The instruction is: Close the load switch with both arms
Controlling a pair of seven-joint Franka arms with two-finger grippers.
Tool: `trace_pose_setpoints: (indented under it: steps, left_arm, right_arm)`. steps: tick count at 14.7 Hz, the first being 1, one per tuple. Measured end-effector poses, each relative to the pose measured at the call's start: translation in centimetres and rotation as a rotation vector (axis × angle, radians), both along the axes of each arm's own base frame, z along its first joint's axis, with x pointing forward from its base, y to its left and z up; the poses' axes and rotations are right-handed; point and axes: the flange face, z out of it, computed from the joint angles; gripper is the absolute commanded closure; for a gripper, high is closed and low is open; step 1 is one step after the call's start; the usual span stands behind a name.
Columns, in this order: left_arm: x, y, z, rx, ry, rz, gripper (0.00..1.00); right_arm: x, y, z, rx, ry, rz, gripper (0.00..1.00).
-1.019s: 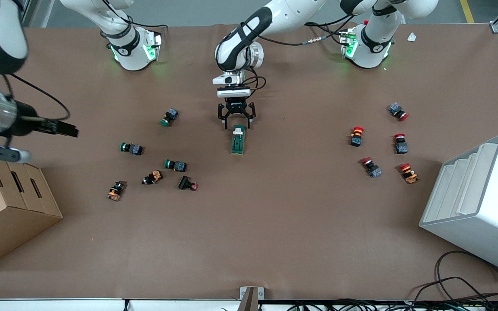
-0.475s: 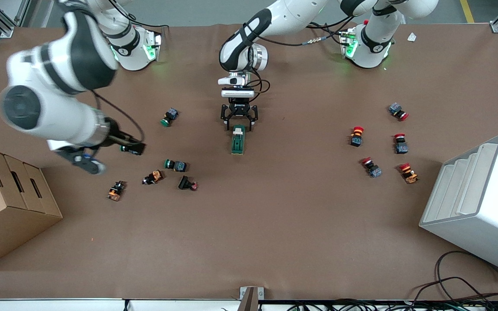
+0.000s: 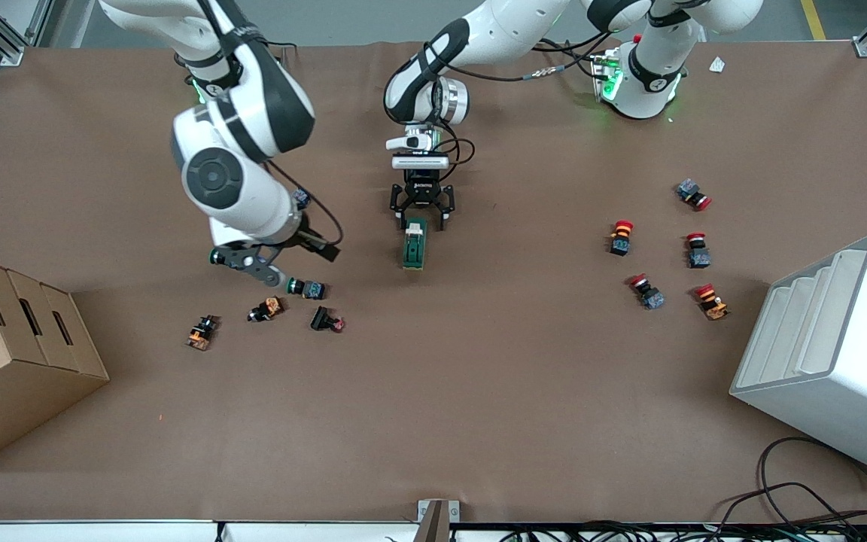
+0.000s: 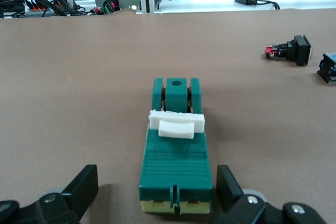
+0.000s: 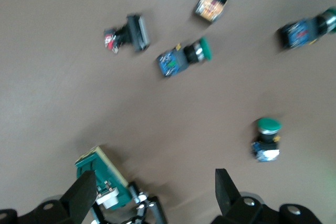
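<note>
The load switch, a dark-green block with a white lever, lies on the brown table near the middle. My left gripper is open and low at the switch's end that faces the robots' bases. In the left wrist view its fingers stand on either side of that end of the switch, apart from it. My right gripper is open and empty in the air, over the table between the green push buttons and the switch. The right wrist view shows the switch beside its left finger, partly hidden.
Green, orange and red push buttons lie beneath and beside the right arm. More red push buttons lie toward the left arm's end. A cardboard box and a white rack stand at the table's two ends.
The right arm has swung in from its end of the table toward the middle, its gripper now close to the switch. The left gripper has shifted slightly around the switch's end.
</note>
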Motion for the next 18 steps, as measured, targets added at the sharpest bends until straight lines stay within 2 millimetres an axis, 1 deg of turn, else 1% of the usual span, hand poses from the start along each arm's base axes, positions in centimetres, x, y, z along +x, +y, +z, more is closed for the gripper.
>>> trace_pose_setpoints:
  steps: [3, 5, 8, 13, 15, 18]
  left_arm:
    - [-0.2, 0.0, -0.5, -0.022, -0.037, 0.004, 0.01]
    - [-0.4, -0.1, -1.1, -0.029, -0.075, 0.019, 0.01]
    - [-0.7, -0.2, -1.7, -0.022, -0.11, 0.022, 0.01]
    - [-0.7, -0.1, -2.1, -0.021, -0.131, 0.013, 0.01]
    - [-0.8, -0.1, -2.2, -0.021, -0.136, 0.011, 0.01]
    - [-0.8, -0.1, -2.2, -0.021, -0.138, 0.011, 0.01]
  right_arm:
    - [-1.6, 1.4, -2.9, 0.055, -0.025, -0.028, 0.0]
    - [-3.0, 2.8, -4.5, 0.092, -0.044, -0.042, 0.0]
    - [-5.3, 5.2, -7.4, 0.121, -0.059, -0.046, 0.0]
    - [-8.2, 9.9, -12.4, 0.124, -0.103, -0.086, 0.0]
    - [-9.3, 11.4, -13.9, 0.121, -0.115, -0.095, 0.0]
    - [-10.3, 12.6, -15.1, 0.121, -0.128, -0.111, 0.0]
